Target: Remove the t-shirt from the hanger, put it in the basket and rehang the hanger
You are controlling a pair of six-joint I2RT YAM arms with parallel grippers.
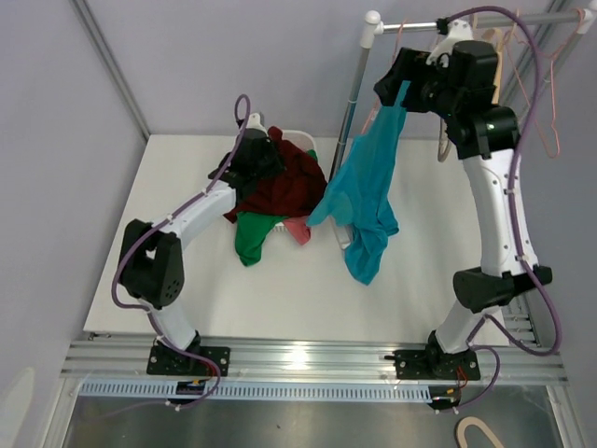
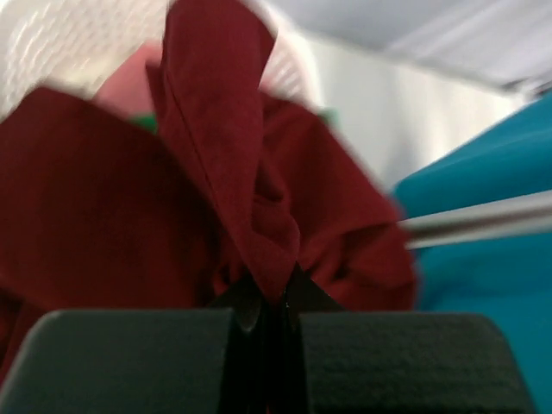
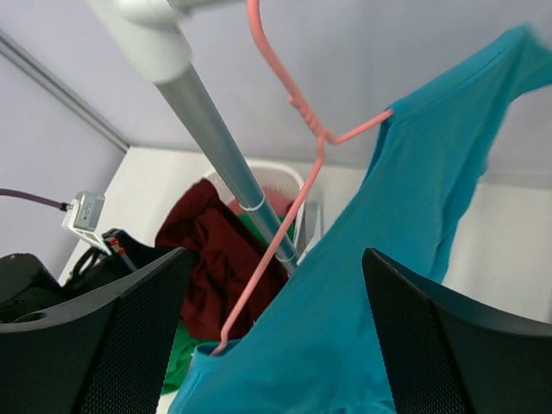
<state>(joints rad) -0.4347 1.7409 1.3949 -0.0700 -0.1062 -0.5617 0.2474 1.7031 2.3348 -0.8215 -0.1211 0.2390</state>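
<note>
Hanging up by the rack's top rail point(image 1: 485, 21), the teal t-shirt point(image 1: 364, 201) droops from the raised right arm's end to the white surface point(image 1: 280, 289), and its lower folds bunch just beside the heap of clothes. In the right wrist view the shirt sits on a pink wire hanger point(image 3: 293, 207). One wire arm enters the cloth at the upper edge, and the other end pokes into the fabric lower down. The hanger crosses in front of the rack's grey upright pole point(image 3: 216, 129). The right gripper point(image 3: 276, 259) is spread wide, its two black fingers far apart at either side of that view. Shirt and hanger lie ahead of the gap and neither finger presses on them. Across the surface, the left arm reaches into the heap, where the left gripper point(image 2: 274, 297) has its fingers pinched together on a raised fold of a maroon garment point(image 2: 103, 198). That garment lies over a green one point(image 1: 252, 233) and a pink one point(image 1: 297, 229), against a white basket point(image 1: 297, 135). More bare pink hangers point(image 1: 550, 112) dangle from the rail at the far right.
</note>
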